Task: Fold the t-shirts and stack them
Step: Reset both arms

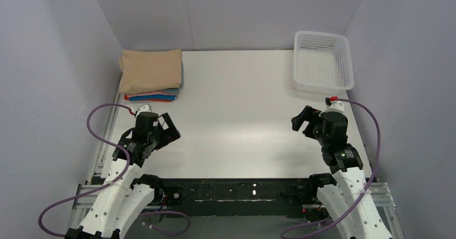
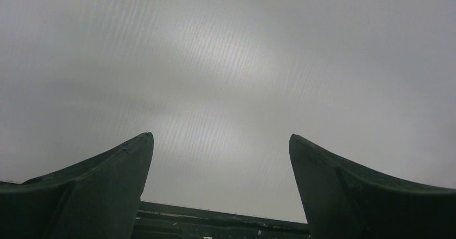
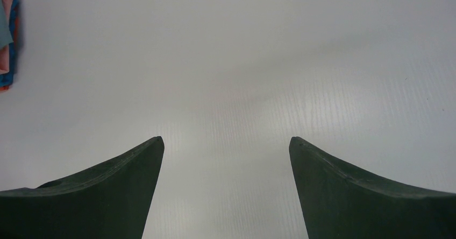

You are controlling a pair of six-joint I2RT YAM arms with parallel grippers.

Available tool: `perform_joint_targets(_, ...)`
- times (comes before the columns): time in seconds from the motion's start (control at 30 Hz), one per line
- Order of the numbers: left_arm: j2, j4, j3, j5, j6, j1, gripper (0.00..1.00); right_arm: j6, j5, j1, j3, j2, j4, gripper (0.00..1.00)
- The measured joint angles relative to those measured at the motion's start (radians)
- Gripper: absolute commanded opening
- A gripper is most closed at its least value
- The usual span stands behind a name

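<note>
Where worktop (image 1: 236, 120) reached far-left corner, t-shirts (image 1: 153, 83) lay folded in one stack. Tan-beige shirt (image 1: 150, 69) on top; grey-blue, salmon, bright blue, orange-red edges showed beneath. White lattice basket (image 1: 322, 61) sat at far-right corner. Left fingers (image 2: 102, 190) were spread wide, gripping nothing, above worktop near left edge. Right fingers (image 3: 107, 190) likewise wide, gripping nothing, near right edge, well apart from stack.

Top camera looks down on the whole table (image 1: 236, 115); close wrist cameras face its surface, right glimpsing t-shirts (image 3: 5, 34).
</note>
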Motion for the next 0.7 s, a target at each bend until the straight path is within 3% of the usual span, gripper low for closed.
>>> perform_joint_targets(0.7, 0.021, -0.005, 0.0, -0.049, -0.002, 0.0, 0.98, -0.026, -0.03, 0.0, -0.007, 0.075, 0.037, 0.95)
